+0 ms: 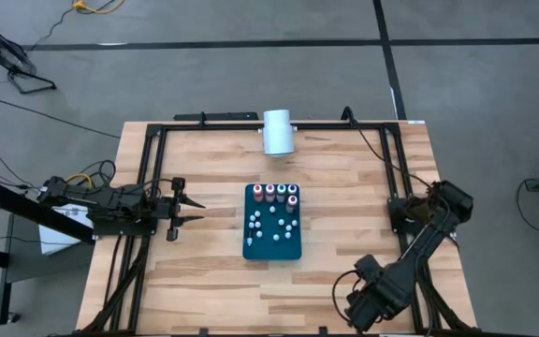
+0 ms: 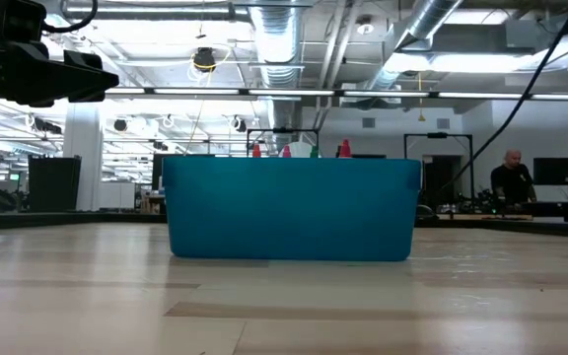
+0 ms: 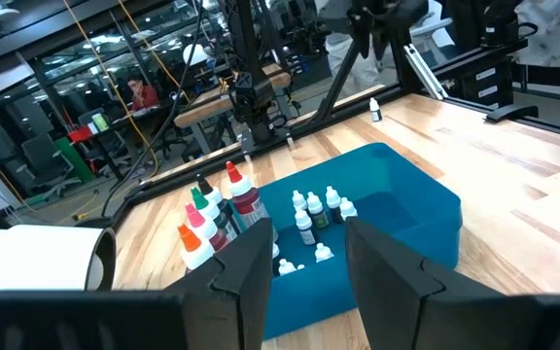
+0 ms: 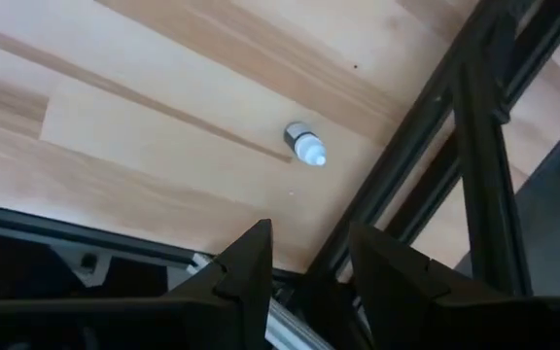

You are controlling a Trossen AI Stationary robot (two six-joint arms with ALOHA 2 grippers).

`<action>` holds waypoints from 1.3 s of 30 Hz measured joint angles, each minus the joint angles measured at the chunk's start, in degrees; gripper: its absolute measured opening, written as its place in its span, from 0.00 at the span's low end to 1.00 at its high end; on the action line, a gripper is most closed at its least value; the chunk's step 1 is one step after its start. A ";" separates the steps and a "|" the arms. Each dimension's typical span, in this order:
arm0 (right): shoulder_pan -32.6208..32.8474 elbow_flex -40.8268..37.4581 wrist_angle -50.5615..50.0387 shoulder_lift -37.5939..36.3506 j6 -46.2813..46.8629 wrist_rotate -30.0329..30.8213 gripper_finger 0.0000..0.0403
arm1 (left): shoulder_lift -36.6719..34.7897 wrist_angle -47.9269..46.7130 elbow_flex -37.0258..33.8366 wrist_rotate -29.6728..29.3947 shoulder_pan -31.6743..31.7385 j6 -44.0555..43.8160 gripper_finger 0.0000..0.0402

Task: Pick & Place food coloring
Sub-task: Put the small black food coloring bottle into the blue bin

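Observation:
The food coloring is a set of small bottles (image 1: 274, 211) standing in a teal tray (image 1: 251, 245) at mid-table; a row of taller ones with coloured caps (image 3: 212, 219) lines its far end, and small whitish ones (image 3: 311, 216) stand in front. One lone small bottle (image 4: 305, 144), dark with a white cap, rests on the wood beside the black frame rail. My left gripper (image 1: 191, 208) hovers level and open, left of the tray. My right gripper (image 4: 309, 262) is open, pointing steeply down above the lone bottle, near the table's front right (image 1: 368, 298).
A large white cylinder (image 1: 278, 132) lies at the table's far edge. Black frame rails (image 4: 455, 146) run along the table's sides, close to the lone bottle. Bare wood surrounds the tray (image 2: 289, 209). People show in the room beyond the table.

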 joint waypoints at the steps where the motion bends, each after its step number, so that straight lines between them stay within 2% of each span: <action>1: 0.31 -0.63 0.76 -0.22 0.30 0.00 0.32 | 0.00 0.00 0.00 0.00 0.01 -0.04 0.31; 21: 4.80 -25.36 24.88 -10.12 5.36 0.39 0.32 | 0.00 0.00 0.00 0.00 0.00 0.02 0.31; 25: 5.46 -28.03 29.01 -10.20 5.39 0.22 0.32 | 0.00 0.02 0.00 0.00 0.01 -0.03 0.31; 34: 6.30 -30.45 29.70 -10.20 5.36 0.28 0.32 | 0.00 0.02 0.00 0.00 0.01 -0.06 0.31; 39: 6.34 -34.11 35.47 -10.22 5.27 0.34 0.32 | 0.01 0.00 0.00 0.00 0.00 -0.05 0.31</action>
